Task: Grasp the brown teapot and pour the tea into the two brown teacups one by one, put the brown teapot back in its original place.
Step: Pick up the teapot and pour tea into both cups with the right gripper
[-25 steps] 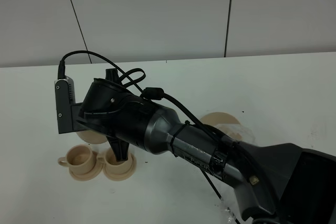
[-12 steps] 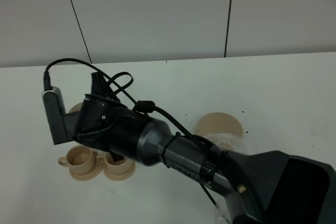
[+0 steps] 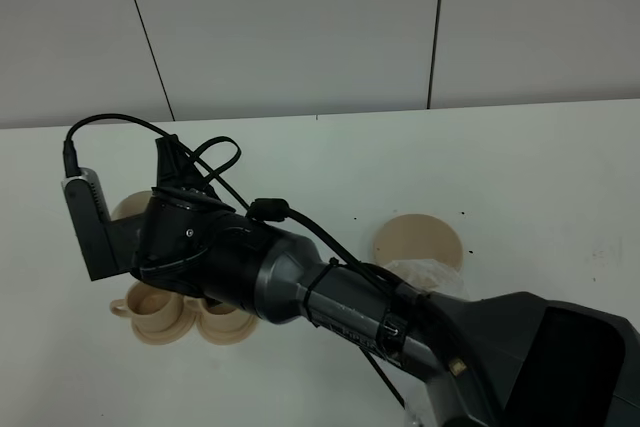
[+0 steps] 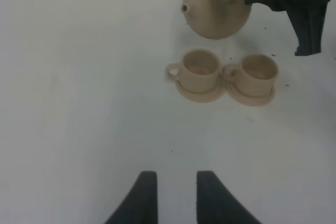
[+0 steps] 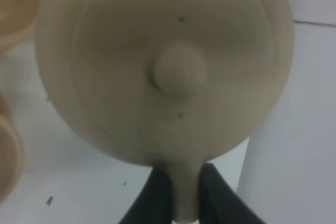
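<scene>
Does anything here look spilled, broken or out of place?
Nothing looks spilled or broken. The only thing off its spot is the brown teapot, held in the air by the right gripper near the two teacups, leaving its wide saucer bare.

Near right blocked: right arm slung across, teapot held aloft close by teacups. Big saucer mid-table, top free. Open tabletop far right. Also clear betw. left gripper & teacups.
</scene>
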{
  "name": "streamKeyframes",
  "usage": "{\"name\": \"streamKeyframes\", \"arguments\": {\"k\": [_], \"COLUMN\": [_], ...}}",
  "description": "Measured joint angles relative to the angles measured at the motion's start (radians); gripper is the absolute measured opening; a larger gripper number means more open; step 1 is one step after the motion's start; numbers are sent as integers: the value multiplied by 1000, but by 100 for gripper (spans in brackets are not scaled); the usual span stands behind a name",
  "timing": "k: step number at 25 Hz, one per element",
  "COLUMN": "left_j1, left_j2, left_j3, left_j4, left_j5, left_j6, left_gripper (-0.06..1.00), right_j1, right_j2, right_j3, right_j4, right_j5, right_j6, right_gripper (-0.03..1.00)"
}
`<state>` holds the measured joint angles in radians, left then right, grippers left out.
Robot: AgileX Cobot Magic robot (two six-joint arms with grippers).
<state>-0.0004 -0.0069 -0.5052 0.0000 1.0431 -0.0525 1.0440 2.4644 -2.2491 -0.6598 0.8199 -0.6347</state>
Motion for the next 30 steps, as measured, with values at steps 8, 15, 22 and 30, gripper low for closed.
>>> {"name": "streamKeyframes", "arguments": {"k": [8, 15, 22, 30], "left_j1": [0, 0, 0, 0], "left_j2": [0, 0, 0, 0], "left_j3": [0, 0, 0, 0], "left_j4": [0, 0, 0, 0], "left_j5": [0, 0, 0, 0], "left_j6": [0, 0, 0, 0], "left_gripper": [25, 25, 25, 25], "right_j1": [0, 0, 0, 0], "right_j2": [0, 0, 0, 0], "right_j3": [0, 0, 0, 0], "right_j4": [-33, -72, -80, -81], "right_j5": [-12, 23, 73, 109], "right_j6": [0, -1, -31, -131], "right_gripper": [10, 10, 10, 10]}}
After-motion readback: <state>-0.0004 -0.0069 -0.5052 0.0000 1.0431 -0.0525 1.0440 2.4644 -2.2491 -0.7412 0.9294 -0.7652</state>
